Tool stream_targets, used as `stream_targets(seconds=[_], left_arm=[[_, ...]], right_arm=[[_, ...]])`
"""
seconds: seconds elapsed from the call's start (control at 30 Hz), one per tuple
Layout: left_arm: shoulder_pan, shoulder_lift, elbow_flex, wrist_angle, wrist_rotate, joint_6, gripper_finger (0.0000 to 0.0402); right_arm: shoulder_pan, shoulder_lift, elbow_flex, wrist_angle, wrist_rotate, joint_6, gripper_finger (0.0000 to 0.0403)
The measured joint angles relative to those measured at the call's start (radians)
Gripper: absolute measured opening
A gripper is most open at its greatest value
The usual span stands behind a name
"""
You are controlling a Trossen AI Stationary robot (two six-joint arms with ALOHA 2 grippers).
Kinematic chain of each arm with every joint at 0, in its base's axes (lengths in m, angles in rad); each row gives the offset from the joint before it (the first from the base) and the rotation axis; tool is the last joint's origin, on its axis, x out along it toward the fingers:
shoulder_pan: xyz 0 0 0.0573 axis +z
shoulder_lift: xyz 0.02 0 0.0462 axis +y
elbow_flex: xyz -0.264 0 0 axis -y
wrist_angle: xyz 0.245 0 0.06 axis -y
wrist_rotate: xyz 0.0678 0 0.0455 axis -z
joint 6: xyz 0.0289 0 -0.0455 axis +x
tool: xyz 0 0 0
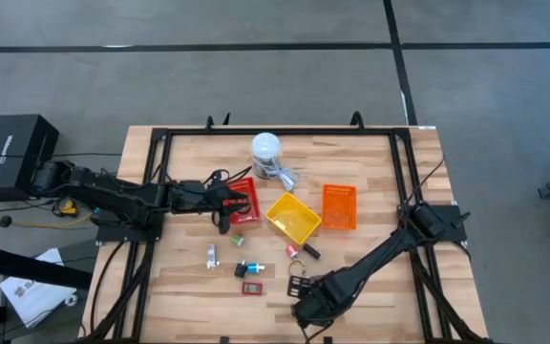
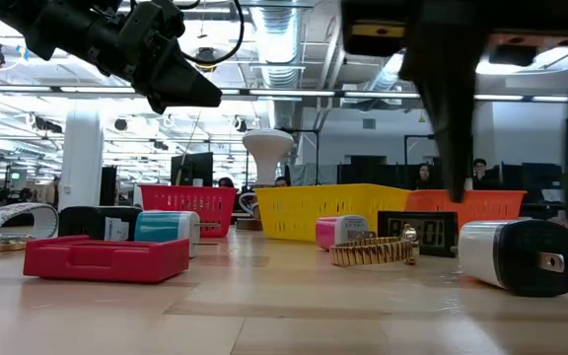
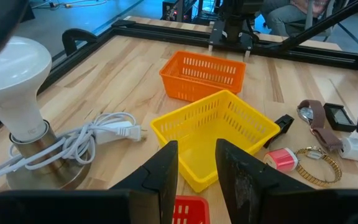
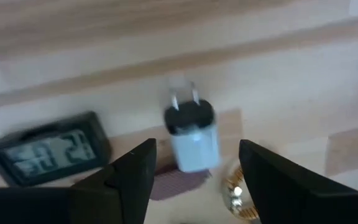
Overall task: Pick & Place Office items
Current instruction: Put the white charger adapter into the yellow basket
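Little is sorted yet, as far as we can judge: the yellow tray [image 3: 213, 134] shows an empty mesh floor, the orange tray [image 3: 202, 76] just behind it looks empty too, and the office items lie loose on the wood near the yellow tray.

Our right gripper [image 4: 194, 168] hangs directly over a white charger [image 4: 191, 134], its fingers spread wide on either side and holding nothing. The charger is a smooth, boxy plug with two metal prongs and a dark end. Beside it lies a flat black digital clock [image 4: 48, 154].

Our left gripper [image 3: 196, 168] hovers just short of the yellow tray, above the red tray [image 3: 188, 210], fingers parted by a narrow gap, empty.

Between the yellow tray and the charger we see a pink block [image 3: 283, 159], a gold link watch band [image 3: 319, 165] and a brown strap [image 3: 319, 124]. At table height a red flat case [image 2: 106, 258] and a teal-and-white piece [image 2: 166, 229] also wait.

A white bulb-shaped lamp [image 3: 11, 74] with a coiled cable [image 3: 98, 134] stands beyond the yellow tray.
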Motion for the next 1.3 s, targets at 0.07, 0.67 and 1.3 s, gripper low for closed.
stream_targets(seconds=[0.07, 0.67, 1.3], left_arm=[[0.0, 0.0, 0.0, 0.0, 0.0, 0.0, 0.0102], [0.0, 0.0, 0.0, 0.0, 0.0, 0.0, 0.0102], [0.0, 0.0, 0.0, 0.0, 0.0, 0.0, 0.0102]], right_arm=[[-0.002, 0.0, 0.0, 0.004, 0.002, -0.009, 0.0217], [-0.016, 0.0, -0.046, 0.096, -0.06, 0.006, 0.0213], [-0.043, 0.0, -0.046, 0.122, -0.109, 0.143, 0.0203]])
